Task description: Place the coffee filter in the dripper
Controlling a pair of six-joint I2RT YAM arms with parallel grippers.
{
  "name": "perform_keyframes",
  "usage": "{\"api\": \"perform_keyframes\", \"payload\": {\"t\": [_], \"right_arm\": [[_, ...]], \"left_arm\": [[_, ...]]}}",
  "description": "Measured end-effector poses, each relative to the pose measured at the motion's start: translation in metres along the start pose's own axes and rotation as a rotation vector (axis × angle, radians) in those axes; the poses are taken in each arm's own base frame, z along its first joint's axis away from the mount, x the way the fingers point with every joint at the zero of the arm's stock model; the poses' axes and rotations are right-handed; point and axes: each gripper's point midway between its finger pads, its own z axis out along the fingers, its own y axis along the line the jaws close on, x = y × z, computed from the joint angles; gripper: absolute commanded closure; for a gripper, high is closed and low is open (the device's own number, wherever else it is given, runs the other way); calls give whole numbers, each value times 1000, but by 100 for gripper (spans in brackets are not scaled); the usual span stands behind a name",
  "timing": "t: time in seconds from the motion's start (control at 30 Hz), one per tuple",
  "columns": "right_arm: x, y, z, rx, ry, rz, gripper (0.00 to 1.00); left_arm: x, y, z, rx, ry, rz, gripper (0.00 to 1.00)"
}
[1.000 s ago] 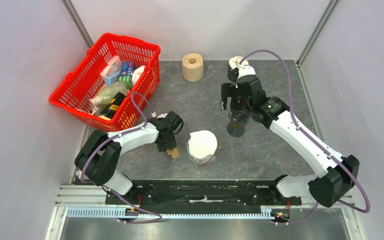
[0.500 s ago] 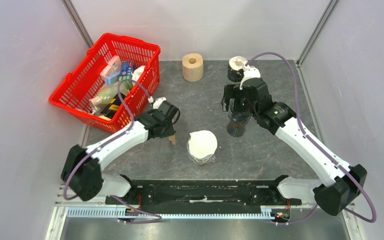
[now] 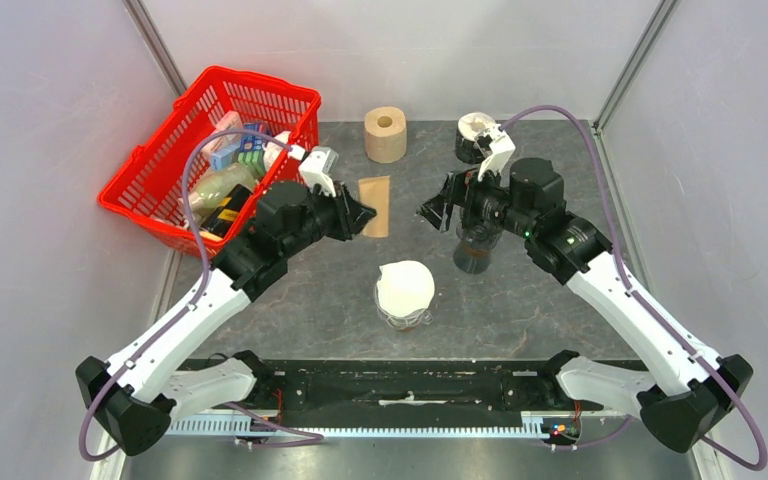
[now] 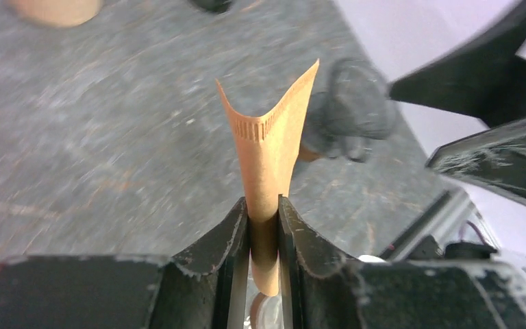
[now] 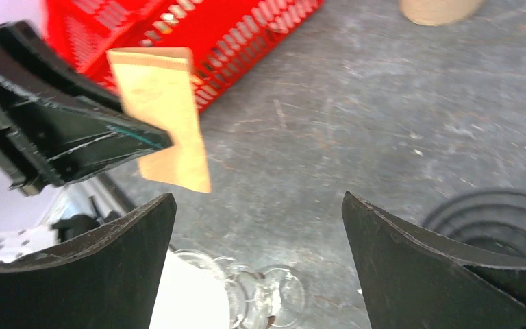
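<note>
1. Left wrist view: the left claw (image 4: pixel 263 212) is clenched on the lower end of the brown filter (image 4: pixel 270 147), which stands flat-folded with its top edge flaring.
2. The filter hangs above the table (image 3: pixel 550 290), apart from the dripper (image 3: pixel 405 288) nearer the arm bases.
3. The right claw (image 5: pixel 257 205) gapes wide, empty, facing the filter.
4. Likely best: spread the fold into a cone, centre it over the dripper, lower gently, then release.
</note>
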Motion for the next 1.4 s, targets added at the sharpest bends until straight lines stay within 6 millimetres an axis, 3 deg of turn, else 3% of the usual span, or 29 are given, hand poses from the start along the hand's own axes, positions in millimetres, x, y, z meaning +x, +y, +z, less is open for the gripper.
{"api": "perform_keyframes", "payload": {"t": [0.2, 0.33, 0.57, 0.87, 1.1, 1.2, 1.4], "right_arm": [[-14, 49, -19, -248, -37, -38, 1], [-22, 67, -27, -345, -61, -57, 1], [-25, 78, -28, -406, -64, -48, 7], [-24, 88, -27, -468, -43, -25, 15], [-25, 90, -28, -476, -37, -9, 26], [-27, 91, -26, -478, -35, -5, 37], [-21, 87, -14, -463, -3, 11, 40]], "left_arm": [[-26, -66, -9, 339, -31, 121, 73], [-24, -87, -10, 463, -12, 154, 73], [-14, -99, -9, 554, 33, 164, 73], [-8, -98, 1, 553, 64, 157, 73], [-7, -97, 6, 551, 74, 154, 73], [-7, -98, 7, 555, 76, 155, 72], [-6, -102, 4, 584, 85, 158, 72]]}}
